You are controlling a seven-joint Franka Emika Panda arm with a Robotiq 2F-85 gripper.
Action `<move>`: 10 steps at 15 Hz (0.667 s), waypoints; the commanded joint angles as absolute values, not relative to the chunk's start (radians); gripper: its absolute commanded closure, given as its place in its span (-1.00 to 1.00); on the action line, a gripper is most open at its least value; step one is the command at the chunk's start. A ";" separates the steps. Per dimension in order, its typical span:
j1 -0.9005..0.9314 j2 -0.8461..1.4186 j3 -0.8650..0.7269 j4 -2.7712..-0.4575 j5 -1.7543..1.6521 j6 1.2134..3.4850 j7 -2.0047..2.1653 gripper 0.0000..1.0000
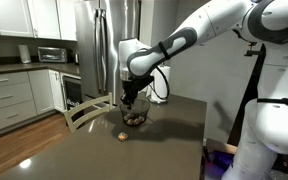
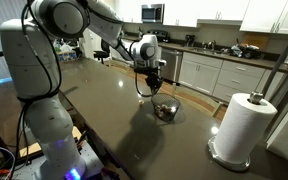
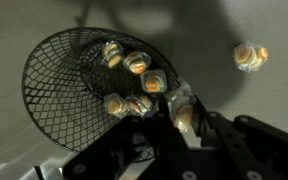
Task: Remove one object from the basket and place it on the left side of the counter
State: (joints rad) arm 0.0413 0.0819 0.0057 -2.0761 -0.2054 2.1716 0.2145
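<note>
Black fingers of your gripper (image 1: 133, 103) point straight down over the basket (image 1: 135, 119). Their tips are at about rim height in both exterior views, so the work lies directly beneath you, not off to a side. In the wrist view a small pale piece (image 3: 182, 113) with a yellowish top sits between the fingers, at the basket edge nearest the gripper. The jaws stand narrowly apart around it, and they pinch it. It looks small and roundish, so no long axis seems to dictate your wrist angle. Beyond it, several other pieces (image 3: 136, 62) cluster on that same side of the wire bowl, and the far side shows only bare mesh. Outside the basket a loose piece (image 3: 248, 56) lies alone on the table (image 2: 104, 120), near the basket but apart from it. A paper towel roll (image 2: 242, 125) stands well apart, toward a table edge. As a judgement, your next move is to open the jaws over the basket and release the piece into it. Watch that the wire does not catch a finger and drag the basket along.
</note>
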 commanded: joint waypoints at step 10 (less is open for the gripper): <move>0.042 0.094 0.054 -2.086 0.073 2.176 -0.217 0.79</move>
State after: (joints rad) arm 0.0446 0.0844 0.0416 -2.0800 0.0293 2.1748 -0.1405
